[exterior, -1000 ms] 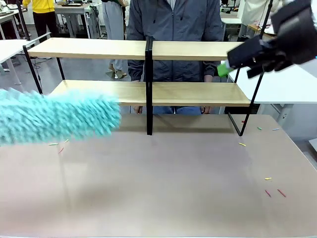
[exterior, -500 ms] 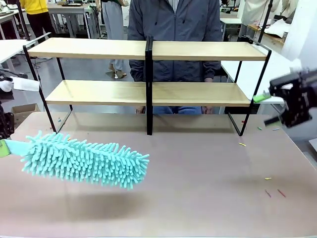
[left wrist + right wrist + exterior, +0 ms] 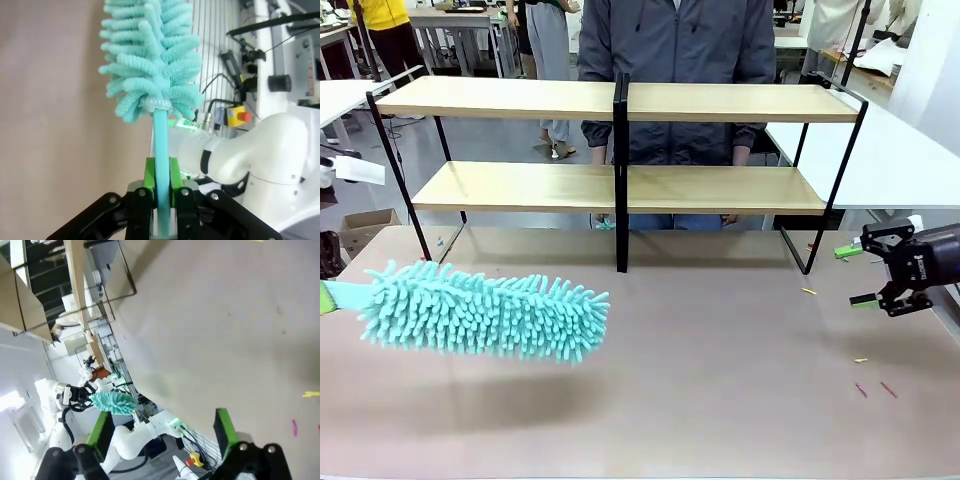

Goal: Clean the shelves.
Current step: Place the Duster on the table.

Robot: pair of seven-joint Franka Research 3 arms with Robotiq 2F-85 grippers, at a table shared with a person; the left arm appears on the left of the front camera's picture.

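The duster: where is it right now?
In the front view the duster hangs over the table's left half, before the shelves, its handle between the left gripper's jaws.

Duster [image 3: 485,310] hovers left, before the shelves [image 3: 620,185] on the table [image 3: 720,380].

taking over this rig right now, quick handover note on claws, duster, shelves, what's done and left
Left claw: shut on the handle of the teal duster, which hangs level above the table, on its left, in front of the shelves.
Right claw: open, empty, low at the table's right edge.
Shelves: both boards look bare; the duster touches neither. A person stands behind them.
Done: duster gripped.
Left: from this moment alone no wiping can be confirmed, so treat both boards as still to do. Small coloured bits lie on the table's right side.
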